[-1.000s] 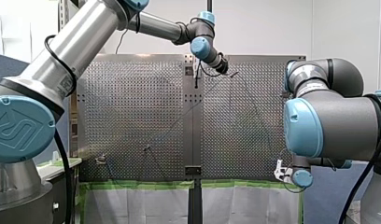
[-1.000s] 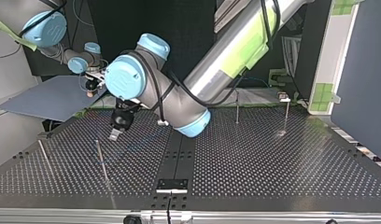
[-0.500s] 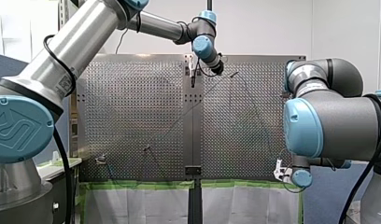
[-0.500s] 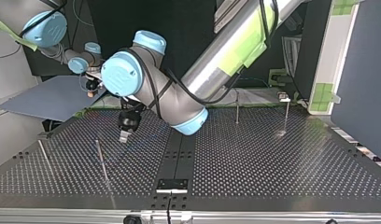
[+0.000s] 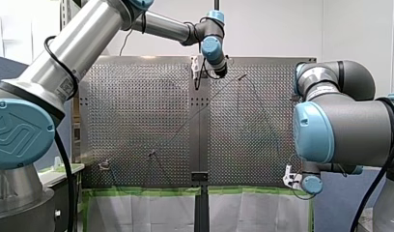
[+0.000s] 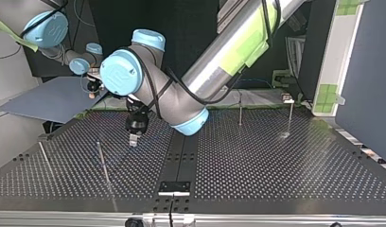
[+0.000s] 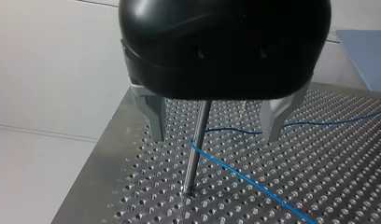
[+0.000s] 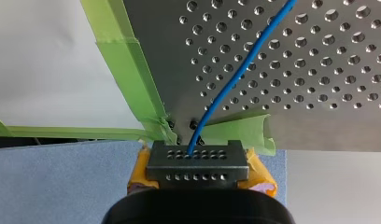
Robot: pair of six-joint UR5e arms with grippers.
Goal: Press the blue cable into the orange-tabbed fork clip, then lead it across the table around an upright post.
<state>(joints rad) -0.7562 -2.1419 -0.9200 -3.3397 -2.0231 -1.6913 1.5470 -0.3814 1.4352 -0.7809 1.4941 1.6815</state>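
- at the far side of the perforated table [image 6: 276, 161], my left gripper [image 7: 214, 138] hangs above an upright post [image 7: 195, 149]. its metal fingers [image 7: 153, 116] are spread wide and hold nothing. in the left wrist view the post shows in the gap between them, ahead of the tips.
- the blue cable [image 7: 240, 175] meets that post and bends there. its other run leads to the table's edge, where my right gripper [image 8: 197, 154], yellow pads showing, is clamped on it just off the table.
- the orange-tabbed fork clip cannot be made out for certain in any view, so whether the cable sits in it is unclear.
- likely trouble from here:
  - with only one end held, slack could let the cable ride up the post or slip off it.
  - a hard pull from the right arm could drag the cable clear or strain the post.
  - a left finger passing low could snag the cable or knock the post.
- against a second earlier, the left gripper has shifted toward the top view's right, away from the thin post nearest it and closer to the dark middle strip [image 6: 181, 156]. in the front view it has moved left, to above that strip. the right arm has not moved.
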